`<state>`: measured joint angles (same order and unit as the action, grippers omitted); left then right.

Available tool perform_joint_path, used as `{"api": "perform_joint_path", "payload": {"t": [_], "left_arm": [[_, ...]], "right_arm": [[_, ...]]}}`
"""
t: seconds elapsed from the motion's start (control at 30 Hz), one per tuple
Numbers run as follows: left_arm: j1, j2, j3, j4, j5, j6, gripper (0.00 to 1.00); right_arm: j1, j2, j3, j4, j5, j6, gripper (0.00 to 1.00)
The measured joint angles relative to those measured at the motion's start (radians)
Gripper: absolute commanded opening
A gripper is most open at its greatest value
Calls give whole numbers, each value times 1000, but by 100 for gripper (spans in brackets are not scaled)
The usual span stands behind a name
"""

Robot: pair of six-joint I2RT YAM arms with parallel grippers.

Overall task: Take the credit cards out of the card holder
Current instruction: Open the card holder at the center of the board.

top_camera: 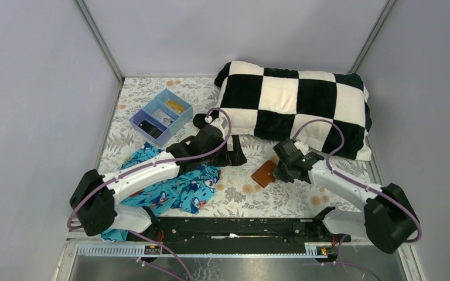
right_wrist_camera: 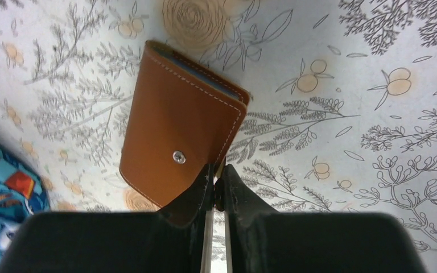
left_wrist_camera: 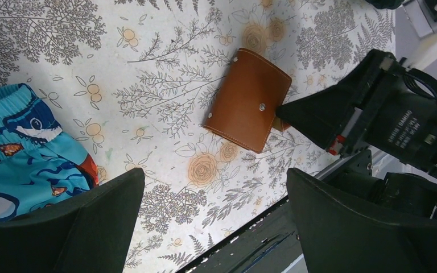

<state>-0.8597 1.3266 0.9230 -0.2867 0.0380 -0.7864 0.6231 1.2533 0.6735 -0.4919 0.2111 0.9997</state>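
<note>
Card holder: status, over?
Left fingers open, hovering clear. Right fingers pinched on card holder edge. Holder folded shut, flat on table. Nothing on top of it.

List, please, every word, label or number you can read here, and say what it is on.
No text here can be read.
Right gripper: white print on its body, too blurred to read.
Tray: contents too small to read.
Wallet: no text, only a snap.

The right pincer touches the closed brown card holder at its edge.
</note>
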Motion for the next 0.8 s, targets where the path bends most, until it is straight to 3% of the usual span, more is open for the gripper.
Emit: {"api": "perform_joint_path", "payload": {"t": [0.2, 0.4, 0.63, 0.8], "left_arm": [[0, 21, 0, -1, 20, 0, 99], [0, 21, 5, -13, 21, 1, 99], [0, -13, 45, -58, -12, 18, 99], [0, -65, 45, -63, -43, 23, 99]], "right_arm": [[1, -185, -141, 94, -120, -116, 16], [2, -330, -146, 108, -215, -202, 19], [3, -285, -27, 113, -345, -266, 20], [3, -200, 14, 146, -420, -294, 15]]}}
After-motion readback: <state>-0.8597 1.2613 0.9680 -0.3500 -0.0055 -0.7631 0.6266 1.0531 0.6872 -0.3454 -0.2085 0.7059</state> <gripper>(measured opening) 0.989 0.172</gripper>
